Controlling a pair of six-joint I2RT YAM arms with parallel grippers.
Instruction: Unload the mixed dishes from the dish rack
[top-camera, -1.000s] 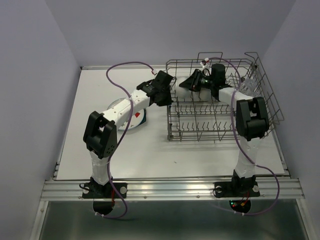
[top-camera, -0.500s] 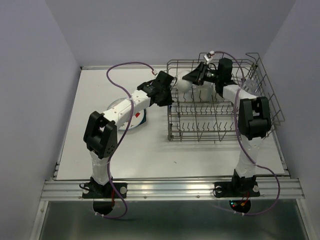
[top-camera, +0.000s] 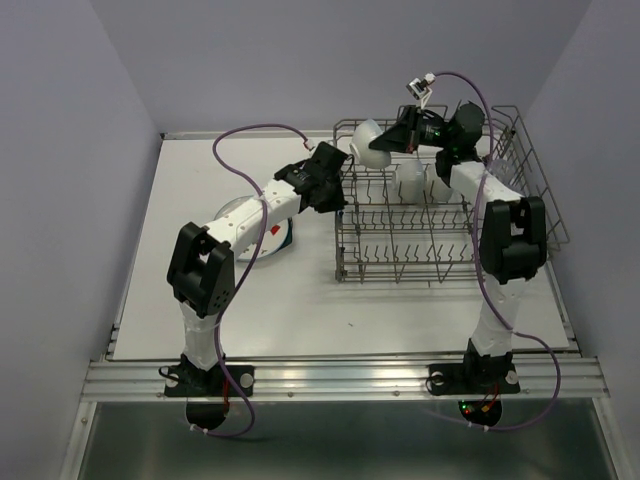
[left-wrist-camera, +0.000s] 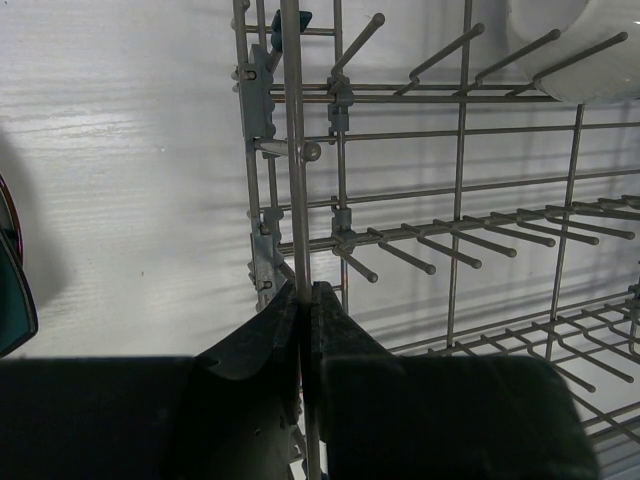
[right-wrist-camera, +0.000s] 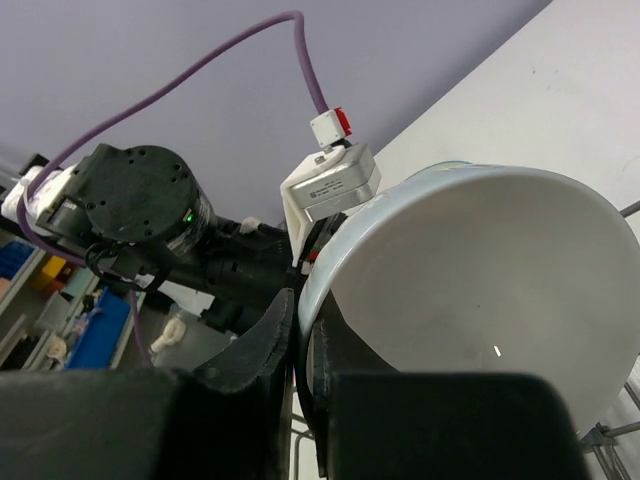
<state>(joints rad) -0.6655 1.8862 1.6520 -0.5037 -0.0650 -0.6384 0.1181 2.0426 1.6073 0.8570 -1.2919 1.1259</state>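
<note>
Bowl (top-camera: 367, 143), rim pinched by right tool (top-camera: 393, 142), hangs over rack's (top-camera: 400, 245) 11 o'clock corner; left tool (left-wrist-camera: 303, 296) clamps rack wire at 9 o'clock.

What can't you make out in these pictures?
- Top view: plates mostly under the left arm; their stacking is hidden.
- Top view: white items in the rack, too small and behind wires; bowls or glasses, unclear.
- Left wrist view: teal plate cut by the left edge.
- Right wrist view: bowl fills the frame's right side, hiding most of the rack.
</note>
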